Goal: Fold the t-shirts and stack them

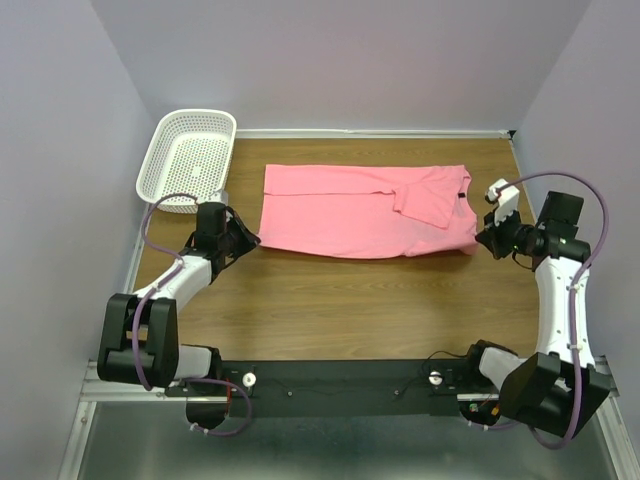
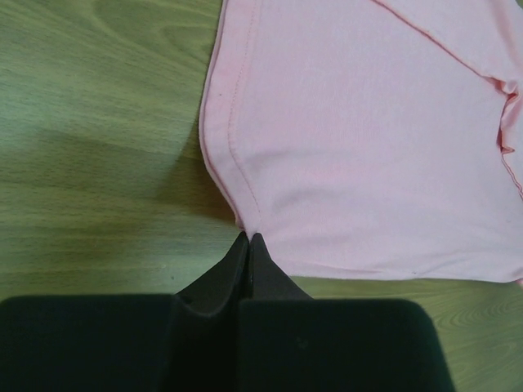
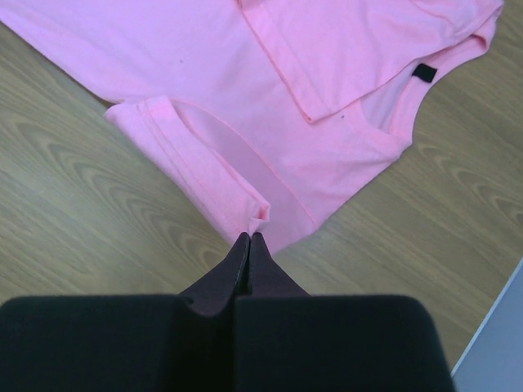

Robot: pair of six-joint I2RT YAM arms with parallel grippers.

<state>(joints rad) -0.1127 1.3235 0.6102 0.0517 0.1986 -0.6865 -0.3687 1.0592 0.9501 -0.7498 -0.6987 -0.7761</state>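
The pink t-shirt [image 1: 350, 210] lies on the wooden table with its near corners held up, folded into a long band with its neck to the right and a sleeve laid over on top. My left gripper [image 1: 248, 240] is shut at the band's near left corner. In the left wrist view the hem of the t-shirt [image 2: 368, 147] draws to a point between the closed tips of the left gripper [image 2: 248, 237]. My right gripper [image 1: 484, 238] is shut at the near right corner. There the right gripper [image 3: 249, 236] pinches a puckered sleeve edge of the t-shirt [image 3: 204, 73].
A white mesh basket [image 1: 190, 155] stands at the back left corner, just behind the left arm. Grey walls close the table [image 1: 350, 300] on the left, back and right. Bare wood lies between the shirt and the arm bases.
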